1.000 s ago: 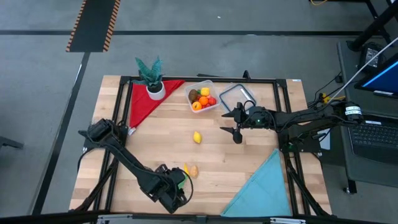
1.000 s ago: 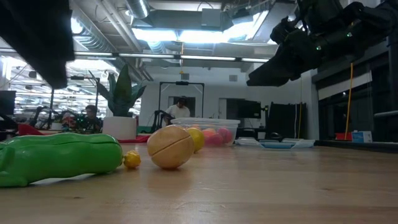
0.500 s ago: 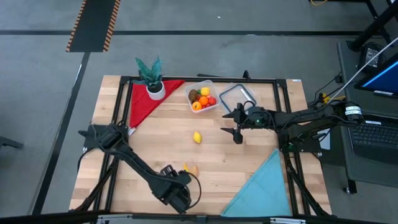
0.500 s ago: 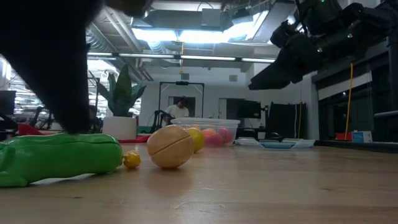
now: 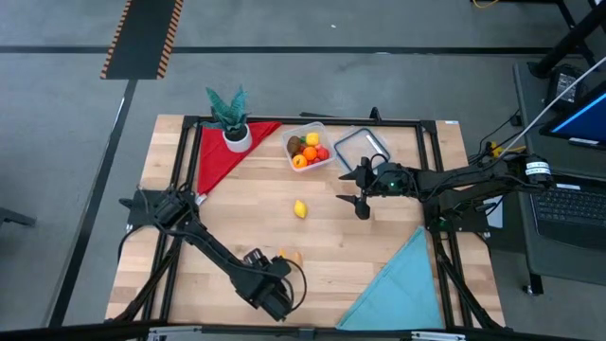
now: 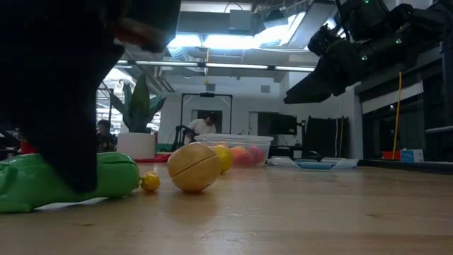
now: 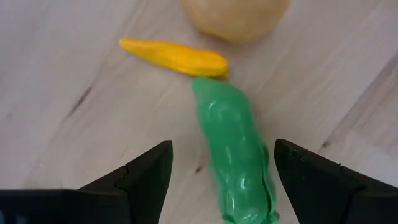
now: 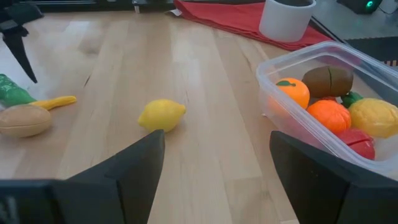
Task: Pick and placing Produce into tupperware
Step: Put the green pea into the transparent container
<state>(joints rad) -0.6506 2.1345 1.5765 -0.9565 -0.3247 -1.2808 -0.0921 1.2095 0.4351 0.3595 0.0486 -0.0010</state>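
A green toy pod [image 7: 239, 152] lies on the table near its front edge, beside a yellow long piece [image 7: 174, 56] and a tan round piece [image 6: 192, 167]. My left gripper [image 7: 222, 149] is open and low over the pod, one finger on each side with a gap. In the low view a dark finger [image 6: 64, 127] hides part of the pod [image 6: 113, 177]. A lemon [image 5: 300, 209] lies mid-table. The clear tupperware [image 5: 308, 147] holds several pieces of produce. My right gripper [image 5: 359, 192] hangs open above the table, right of the lemon.
A clear lid with a blue rim [image 5: 363, 147] lies right of the tupperware. A potted plant [image 5: 230, 118] stands on a red cloth [image 5: 220, 156] at the far left. A teal cloth [image 5: 402, 284] covers the near right corner. People show in the room behind.
My left gripper has moved a little toward the table's right and come down over the green pod, its fingers now straddling it. The produce has not moved.
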